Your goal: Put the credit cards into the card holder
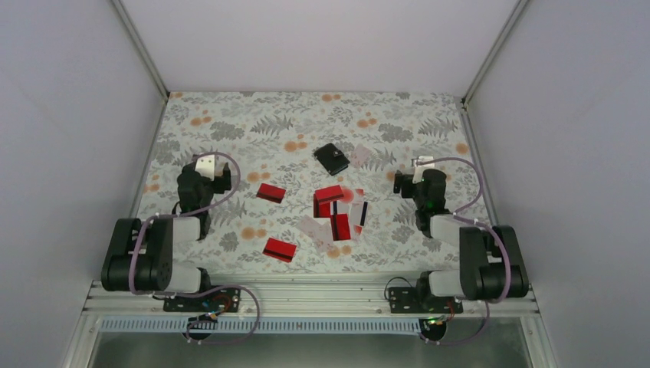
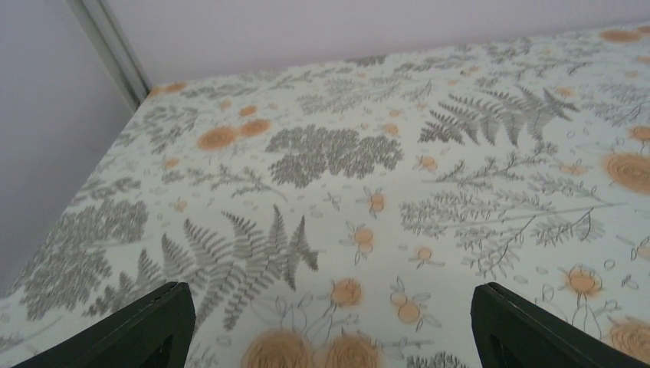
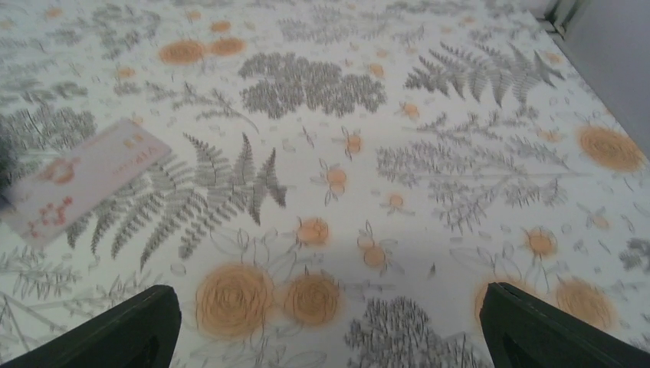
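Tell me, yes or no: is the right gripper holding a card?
No. The right gripper is open and empty, with only the patterned tablecloth showing in the gap.

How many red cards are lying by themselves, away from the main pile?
2. The farther red card lies left of the pile; the nearer red card also lies left of it. More red cards overlap within the pile, some perhaps hidden.

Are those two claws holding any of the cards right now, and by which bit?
Nothing is held. The left gripper and the right gripper are both open and empty.
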You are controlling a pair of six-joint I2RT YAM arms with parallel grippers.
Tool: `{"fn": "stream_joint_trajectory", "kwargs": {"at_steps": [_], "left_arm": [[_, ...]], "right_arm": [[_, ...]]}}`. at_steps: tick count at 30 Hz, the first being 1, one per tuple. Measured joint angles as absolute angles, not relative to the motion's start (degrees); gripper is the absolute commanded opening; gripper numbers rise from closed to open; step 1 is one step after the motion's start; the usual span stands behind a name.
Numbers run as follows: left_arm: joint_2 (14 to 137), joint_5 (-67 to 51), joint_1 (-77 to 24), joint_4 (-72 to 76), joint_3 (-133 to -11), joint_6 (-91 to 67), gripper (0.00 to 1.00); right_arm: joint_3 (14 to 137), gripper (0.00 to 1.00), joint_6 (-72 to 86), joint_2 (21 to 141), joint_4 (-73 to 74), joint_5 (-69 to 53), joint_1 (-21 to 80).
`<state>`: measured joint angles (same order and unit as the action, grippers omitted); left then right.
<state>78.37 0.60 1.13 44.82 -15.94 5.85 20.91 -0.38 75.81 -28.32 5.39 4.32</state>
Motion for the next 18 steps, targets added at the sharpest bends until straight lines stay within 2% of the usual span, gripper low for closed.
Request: {"fn": "stream_joint_trajectory", "kwargs": {"at_steps": [8,12,18], "left_arm": [[86.50,-3.14,2.76,57.76,-16.34,5.78,0.93],[88.20,-4.60,2.81,63.68,-14.41,6.20,1.00],[88.55,-4.73,2.70,66.19,-14.31,6.68,1.00]], "right_arm": [[22.59,0.99,-1.54,85.91,-46.00,-5.41,-0.43],[19.05,0.99,-0.91,86.67,-55.33,-8.12,-1.56],[17.50,0.99,-0.47,87.20,-59.35,-10.35,-2.04]]}}
